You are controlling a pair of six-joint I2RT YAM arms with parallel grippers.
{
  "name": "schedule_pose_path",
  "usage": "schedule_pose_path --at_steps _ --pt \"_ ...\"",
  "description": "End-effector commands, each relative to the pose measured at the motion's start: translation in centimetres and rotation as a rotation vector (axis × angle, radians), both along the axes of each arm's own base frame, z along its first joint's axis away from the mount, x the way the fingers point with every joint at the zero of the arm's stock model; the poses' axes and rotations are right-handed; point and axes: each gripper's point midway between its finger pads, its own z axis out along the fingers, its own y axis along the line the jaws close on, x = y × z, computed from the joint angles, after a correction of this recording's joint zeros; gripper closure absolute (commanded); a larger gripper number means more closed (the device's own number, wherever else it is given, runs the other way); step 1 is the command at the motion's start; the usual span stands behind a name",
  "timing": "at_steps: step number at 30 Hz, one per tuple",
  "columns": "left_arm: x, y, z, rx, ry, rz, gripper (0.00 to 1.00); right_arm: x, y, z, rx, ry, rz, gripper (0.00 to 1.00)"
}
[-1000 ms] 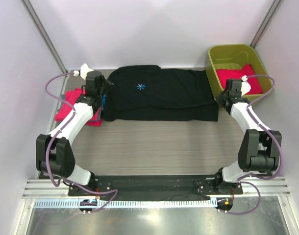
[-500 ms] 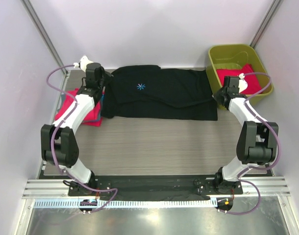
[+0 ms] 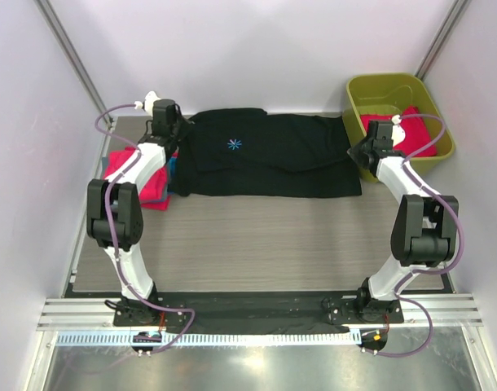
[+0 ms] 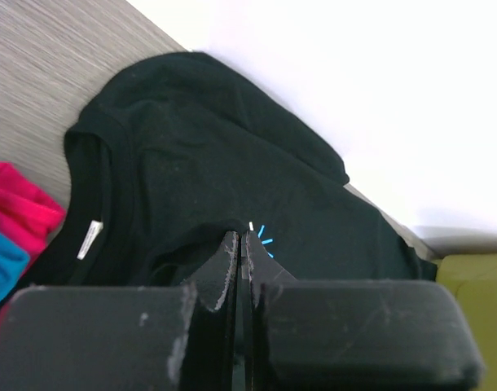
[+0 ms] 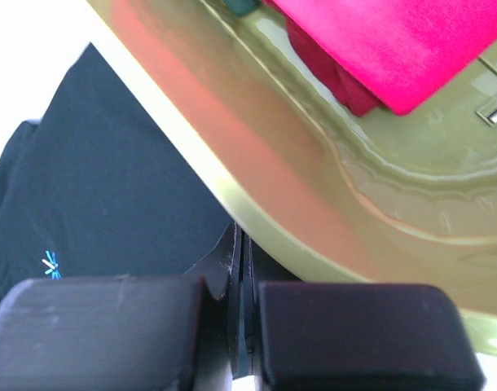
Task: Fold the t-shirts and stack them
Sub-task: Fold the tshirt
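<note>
The black t-shirt (image 3: 265,155) with a pale-blue starburst mark lies across the far part of the table, folded lengthwise. My left gripper (image 3: 178,135) is shut on the shirt's left end near the collar. In the left wrist view the closed gripper (image 4: 240,236) pinches black cloth (image 4: 232,163). My right gripper (image 3: 356,152) is shut on the shirt's right end beside the tub. In the right wrist view the gripper (image 5: 239,232) is closed against black cloth (image 5: 110,187). Folded hot-pink shirts (image 3: 122,175) with a blue one (image 3: 172,169) lie at the left.
The olive-green tub (image 3: 432,102) stands at the far right with hot-pink shirts (image 3: 403,134) inside; its rim (image 5: 273,163) is right beside my right fingers. White walls close in the back and both sides. Bare wood tabletop (image 3: 257,236) lies in front of the shirt.
Both grippers moved toward the back wall, drawing the shirt's near edge with them. The black shirt's near edge now sits farther back.
</note>
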Motion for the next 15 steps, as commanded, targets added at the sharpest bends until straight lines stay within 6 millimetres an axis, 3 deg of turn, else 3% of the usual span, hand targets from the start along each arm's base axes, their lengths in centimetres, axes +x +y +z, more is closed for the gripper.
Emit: schedule_pose_path --at_steps 1,7,15 --pt "1.7 -0.4 2.3 -0.028 -0.07 -0.022 0.98 1.5 -3.2 1.1 -0.054 -0.073 -0.109 0.99" --pt "2.4 -0.3 1.4 -0.018 -0.057 -0.024 1.0 1.2 -4.1 2.3 -0.078 -0.1 -0.161 0.99" --pt "2.9 -0.8 1.7 -0.034 -0.066 -0.053 1.0 -0.4 -5.1 1.8 -0.103 -0.084 -0.225 0.99"
